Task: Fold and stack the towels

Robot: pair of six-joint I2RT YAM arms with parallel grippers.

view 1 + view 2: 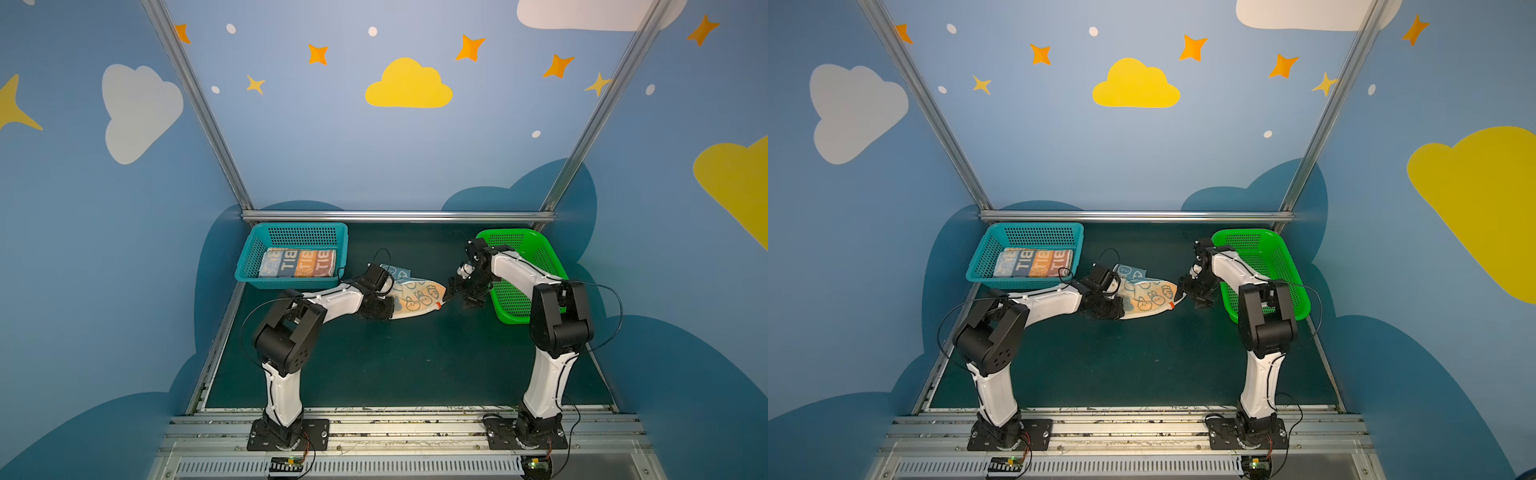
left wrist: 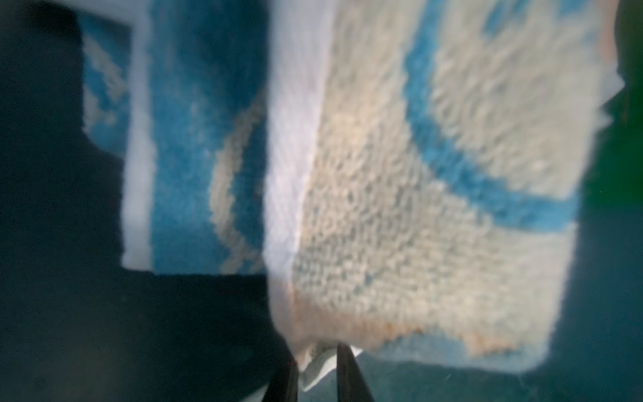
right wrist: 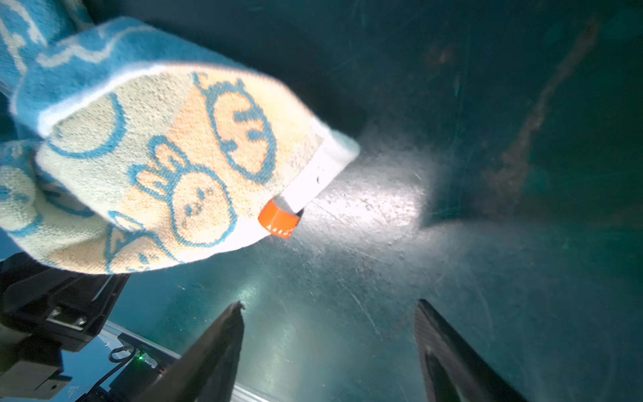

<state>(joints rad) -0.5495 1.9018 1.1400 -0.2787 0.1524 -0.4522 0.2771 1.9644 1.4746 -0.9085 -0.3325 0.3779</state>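
left tool (image 2: 317, 353) pinching fuzzy orange-cream terry towel (image 1: 415, 298) hem | right tool (image 3: 330, 302) spread wide, empty

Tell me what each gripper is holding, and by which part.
The left gripper pinches the orange-cream towel by its white hem. The right gripper is open and holds nothing.

The left arm (image 1: 328, 303) and right arm (image 1: 513, 266) are being held bent inward. The left gripper (image 2: 316, 351) is being pinched closed on the edge of an orange-cream towel (image 2: 417, 226); the right gripper (image 3: 330, 304) is being held with jaws wide apart, empty.
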